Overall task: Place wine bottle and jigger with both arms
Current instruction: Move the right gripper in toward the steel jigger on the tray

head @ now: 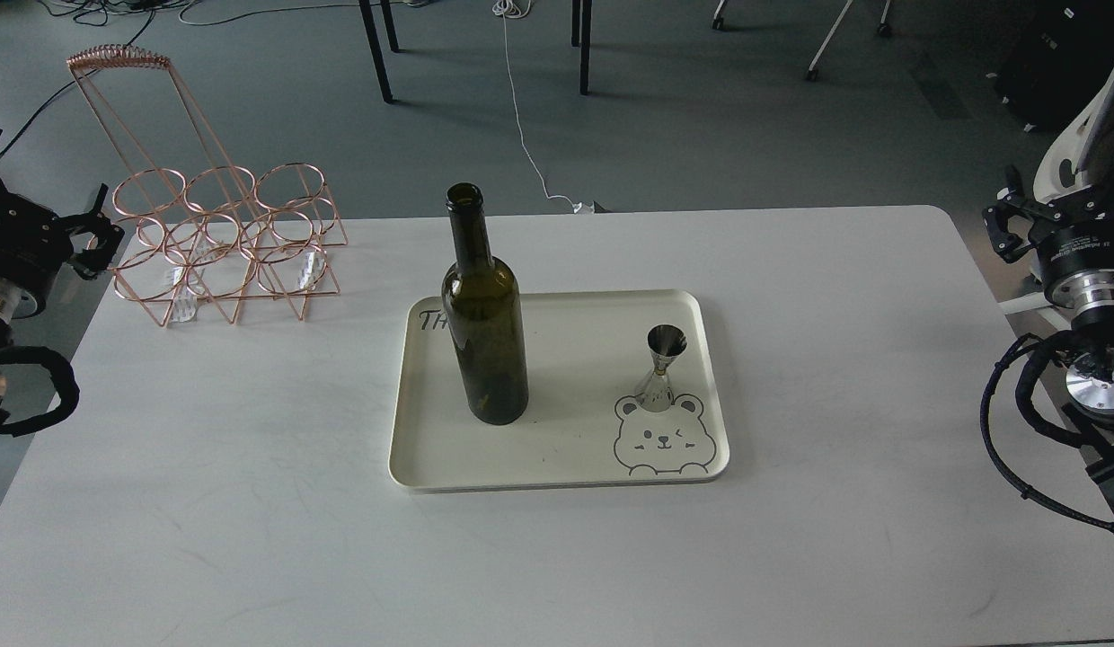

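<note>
The dark green wine bottle (pixel 485 341) stands upright on the left half of a cream tray (pixel 557 472) in the middle of the white table. The small silver jigger (pixel 661 368) stands upright on the tray's right side, just above a printed bear face. My left gripper (pixel 88 235) hangs at the table's far left edge, beside the wire rack and far from the bottle. At the far right edge, level with the table's back corner, is my right gripper (pixel 1002 225). Neither holds anything that I can see. Both look dark and small, but their open fingers can be told apart.
A copper wire bottle rack (pixel 225 243) with several rings stands at the back left of the table (pixel 251 503). Beyond the table are grey floor, chair legs and a white cable. Black cables loop from both arms at the side edges.
</note>
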Available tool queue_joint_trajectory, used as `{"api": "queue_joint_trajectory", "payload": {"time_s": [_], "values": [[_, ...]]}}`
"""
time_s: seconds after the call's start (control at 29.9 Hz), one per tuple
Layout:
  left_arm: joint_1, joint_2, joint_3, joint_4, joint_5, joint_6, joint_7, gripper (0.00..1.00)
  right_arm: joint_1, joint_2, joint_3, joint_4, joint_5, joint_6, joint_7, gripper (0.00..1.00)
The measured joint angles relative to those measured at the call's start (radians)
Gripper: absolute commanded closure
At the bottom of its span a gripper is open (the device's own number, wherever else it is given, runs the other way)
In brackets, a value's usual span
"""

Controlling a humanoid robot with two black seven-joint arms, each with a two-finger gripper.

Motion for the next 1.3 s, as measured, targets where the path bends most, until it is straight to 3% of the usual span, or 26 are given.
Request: {"api": "queue_joint_trajectory", "payload": {"time_s": [0.37, 0.54, 0.87, 1.07, 1.3], "values": [[0.001, 0.001, -0.001, -0.002, 0.0, 0.0, -0.003, 0.02, -0.002, -0.01, -0.022, 0.025, -0.01, -0.002, 0.0, 0.01], [0.0, 0.006, -0.009, -0.003, 0.001, 0.0, -0.003, 0.02, -0.002, -0.092, -0.072, 0.109, -0.068, 0.002, 0.0, 0.01], [-0.002, 0.002, -0.013, -0.004, 0.001, 0.0, -0.001, 0.02, -0.026, -0.298, -0.116, 0.416, -0.498, -0.02, 0.0, 0.01], [-0.003, 0.002, -0.011, -0.003, 0.001, 0.0, -0.001, 0.02, -0.073, -0.415, -0.152, 0.589, -0.848, -0.122, 0.0, 0.01], [-0.007, 0.002, -0.008, -0.003, 0.001, 0.0, -0.003, 0.02, -0.108, -0.476, -0.272, 0.695, -1.282, -0.351, 0.0, 0.02]]}}
